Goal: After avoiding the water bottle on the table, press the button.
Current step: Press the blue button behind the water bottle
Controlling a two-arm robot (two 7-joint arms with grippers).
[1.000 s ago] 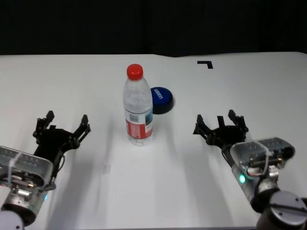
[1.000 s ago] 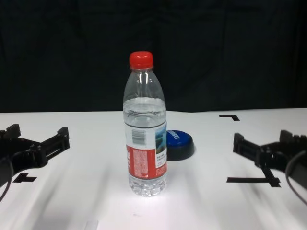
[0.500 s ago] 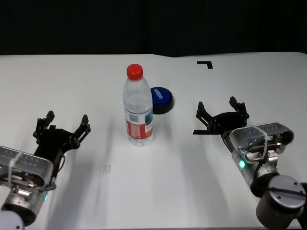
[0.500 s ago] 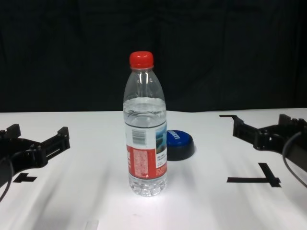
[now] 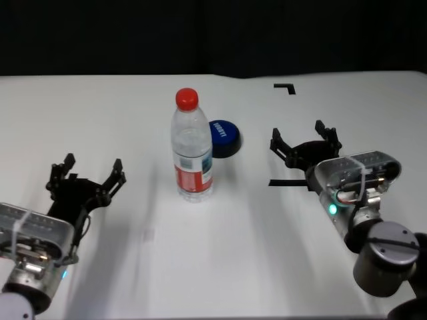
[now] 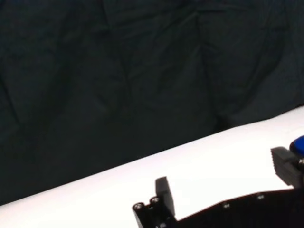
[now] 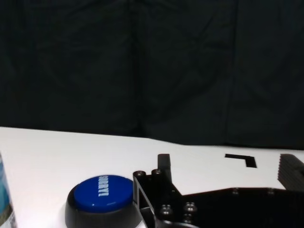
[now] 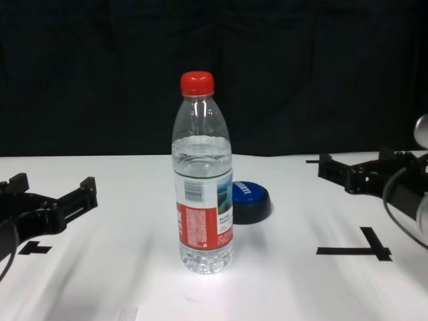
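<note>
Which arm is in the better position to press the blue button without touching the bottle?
The right. The right gripper is open beside the button with bare table between them. From the left gripper, low at the near left, the water bottle stands in the way.

1. The tall clear plastic water bottle with a red cap (image 5: 193, 148) stands upright near the middle of the flat white table (image 5: 220, 247).
2. The low round blue-topped button on a dark base (image 5: 224, 138) sits just behind the bottle, to its right; whether the two touch is hard to tell.
3. The black left gripper (image 5: 87, 175) lies well left of the bottle, nearer the robot.
4. The black right gripper (image 5: 304, 143) lies right of the button, apart from it.
5. A black T-shaped tape mark (image 8: 362, 250) lies under the right gripper; a black corner mark (image 5: 287, 88) lies farther back.
</note>
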